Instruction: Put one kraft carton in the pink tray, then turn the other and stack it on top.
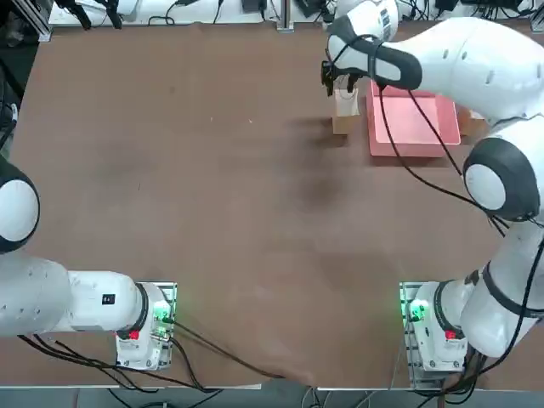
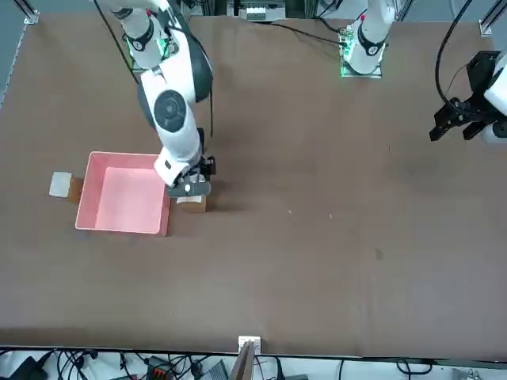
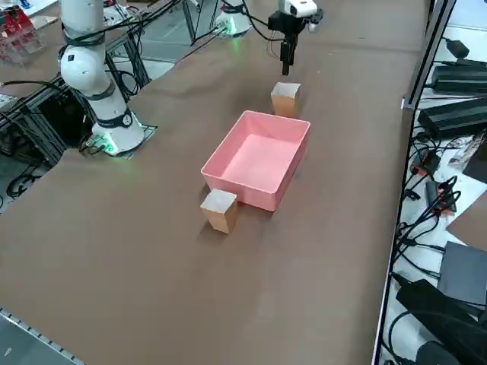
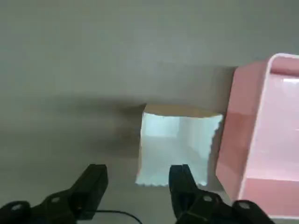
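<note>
The pink tray [image 1: 415, 121] [image 2: 120, 202] [image 3: 257, 158] holds nothing. One kraft carton [image 1: 344, 116] [image 2: 192, 204] [image 3: 285, 98] stands upright on the table just outside the tray wall that faces the table's middle. The other kraft carton [image 1: 473, 125] [image 2: 61, 184] [image 3: 220, 210] stands outside the opposite wall. My right gripper [image 1: 344, 82] [image 2: 190, 188] [image 3: 287, 59] [image 4: 138, 183] hovers above the first carton, open, with nothing between its fingers. In the wrist view that carton [image 4: 179, 142] shows its pale top beside the tray wall [image 4: 242, 135], closer to one finger [image 4: 183, 183] than to the other.
Brown table surface stretches wide toward the robot's left of the tray. My right arm's white links [image 1: 476, 68] reach over the tray's far side and partly cover the second carton in the top view. Cables and boxes [image 3: 456, 114] lie past the table's right edge.
</note>
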`<state>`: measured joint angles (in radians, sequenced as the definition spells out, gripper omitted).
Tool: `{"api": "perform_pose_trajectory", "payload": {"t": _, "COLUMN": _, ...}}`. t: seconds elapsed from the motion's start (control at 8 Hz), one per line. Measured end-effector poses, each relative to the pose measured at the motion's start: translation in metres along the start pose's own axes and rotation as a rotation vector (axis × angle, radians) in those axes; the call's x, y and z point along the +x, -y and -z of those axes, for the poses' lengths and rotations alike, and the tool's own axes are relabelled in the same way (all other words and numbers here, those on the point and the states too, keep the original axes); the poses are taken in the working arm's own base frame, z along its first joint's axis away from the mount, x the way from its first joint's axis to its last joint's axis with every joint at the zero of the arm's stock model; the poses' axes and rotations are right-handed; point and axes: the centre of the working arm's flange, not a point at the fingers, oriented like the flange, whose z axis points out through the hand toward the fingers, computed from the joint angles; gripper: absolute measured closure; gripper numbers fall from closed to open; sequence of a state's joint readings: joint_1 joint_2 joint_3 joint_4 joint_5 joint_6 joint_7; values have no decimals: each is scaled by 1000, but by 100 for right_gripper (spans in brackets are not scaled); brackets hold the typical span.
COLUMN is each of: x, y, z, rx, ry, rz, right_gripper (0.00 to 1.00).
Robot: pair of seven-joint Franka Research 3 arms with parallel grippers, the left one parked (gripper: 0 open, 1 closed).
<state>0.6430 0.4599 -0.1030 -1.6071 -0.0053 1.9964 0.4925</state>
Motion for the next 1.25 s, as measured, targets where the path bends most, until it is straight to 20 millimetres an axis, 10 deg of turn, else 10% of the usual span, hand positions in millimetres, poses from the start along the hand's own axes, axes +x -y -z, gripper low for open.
{"api": "perform_pose_trajectory", "payload": {"t": 0.5, "x": 8, "y": 7, "z": -58, "rx": -72, "ry": 1, "rz": 11, "right_gripper": 30}}
{"api": "perform_pose_trajectory", "payload": {"t": 0.75, "x": 10, "y": 7, "z": -73, "rx": -87, "ry": 2, "rz": 16, "right_gripper": 46}}
{"api": "perform_pose_trajectory", "payload": {"t": 1.12, "x": 15, "y": 6, "z": -65, "rx": -81, "ry": -15, "rz": 13, "right_gripper": 98}}
{"api": "perform_pose_trajectory", "payload": {"t": 1.25, "x": 22, "y": 2, "z": -52, "rx": -73, "ry": -34, "rz": 14, "right_gripper": 98}}
